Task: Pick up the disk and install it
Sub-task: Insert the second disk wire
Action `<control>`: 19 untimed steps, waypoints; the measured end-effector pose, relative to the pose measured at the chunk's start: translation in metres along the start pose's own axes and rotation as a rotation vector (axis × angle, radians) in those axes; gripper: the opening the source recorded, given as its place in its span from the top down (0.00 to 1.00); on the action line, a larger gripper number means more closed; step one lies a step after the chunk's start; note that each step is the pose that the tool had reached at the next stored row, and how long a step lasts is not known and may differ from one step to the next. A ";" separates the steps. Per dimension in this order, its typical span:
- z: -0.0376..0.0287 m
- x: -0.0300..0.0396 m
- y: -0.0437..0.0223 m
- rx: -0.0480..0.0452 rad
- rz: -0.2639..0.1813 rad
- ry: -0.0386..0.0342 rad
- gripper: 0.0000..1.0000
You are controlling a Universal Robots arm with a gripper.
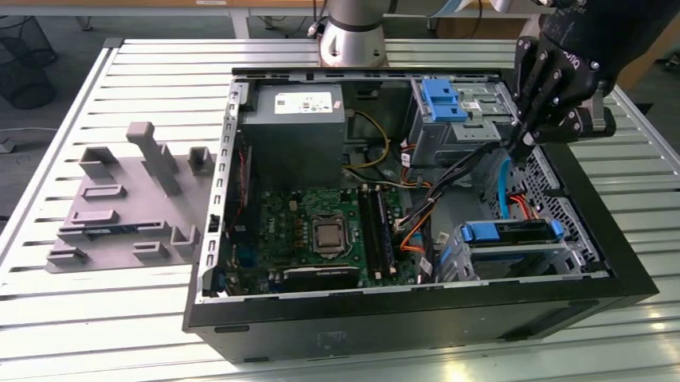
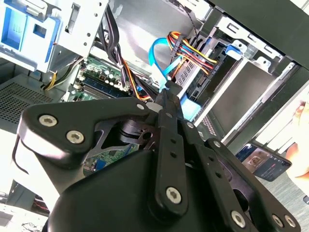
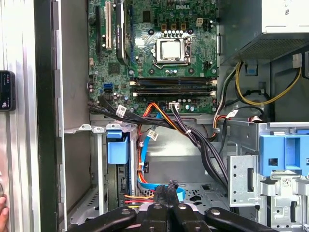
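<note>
Here we see the gripper [image 1: 528, 137] hanging over the open computer case [image 1: 425, 318] on the counter [image 1: 64, 119]. Its fingers [image 3: 166, 193] are pressed together and hold nothing. The disk [image 1: 510, 232], with its blue bracket, sits in the drive bay near the case's front corner.

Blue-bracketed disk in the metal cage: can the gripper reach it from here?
Probably: the case's side is open above the disk, and the shut gripper hangs nearby, though cables cross between.
</note>
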State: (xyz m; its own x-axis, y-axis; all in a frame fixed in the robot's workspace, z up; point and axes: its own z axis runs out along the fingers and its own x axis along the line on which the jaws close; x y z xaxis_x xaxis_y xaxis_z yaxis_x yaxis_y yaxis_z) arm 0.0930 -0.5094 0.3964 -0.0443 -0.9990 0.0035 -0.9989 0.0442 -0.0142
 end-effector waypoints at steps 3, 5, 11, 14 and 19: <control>0.0000 -0.0005 0.0000 0.0001 0.000 -0.0001 0.82; 0.0000 -0.0014 0.0001 0.0001 0.001 0.0010 0.82; 0.0025 -0.0092 0.0004 0.0006 0.005 0.0120 0.82; 0.0040 -0.0104 0.0005 0.0019 0.005 0.0280 0.81; 0.0069 -0.0128 0.0005 0.0038 0.006 0.0589 0.75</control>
State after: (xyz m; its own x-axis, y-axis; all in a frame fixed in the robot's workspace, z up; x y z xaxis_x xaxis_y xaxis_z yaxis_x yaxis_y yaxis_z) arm 0.0931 -0.4967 0.3895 -0.0510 -0.9968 0.0623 -0.9986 0.0500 -0.0182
